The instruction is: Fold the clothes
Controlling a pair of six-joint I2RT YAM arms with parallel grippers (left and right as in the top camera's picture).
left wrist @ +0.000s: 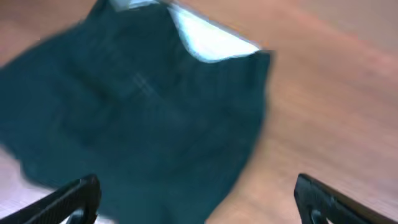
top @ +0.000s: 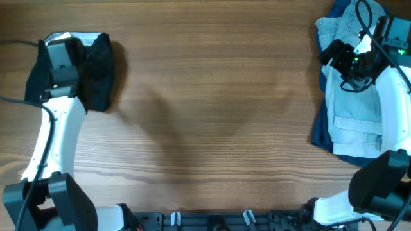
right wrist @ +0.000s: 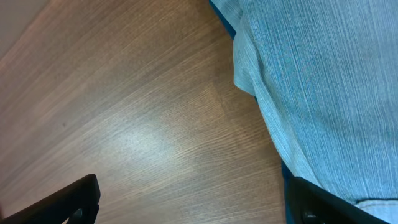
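Observation:
The black shorts point(top: 97, 72) lie bunched at the far left of the table, with the pale waistband lining point(left wrist: 208, 38) showing at the top. My left gripper point(top: 61, 54) hangs over their left part; in the left wrist view point(left wrist: 196, 199) its fingers are wide apart and empty above the dark fabric point(left wrist: 137, 118). The light-blue denim shorts point(top: 350, 96) lie on a navy garment point(top: 321, 131) at the far right. My right gripper point(top: 340, 58) is open and empty above the denim's left edge point(right wrist: 323, 93), with bare wood between the fingers point(right wrist: 193, 199).
The wooden table point(top: 212, 96) spans the middle between both piles. Cables run by the right arm point(top: 392, 128) at the top right. The left arm point(top: 54, 135) stretches along the left edge. A black rail point(top: 212, 221) runs along the front edge.

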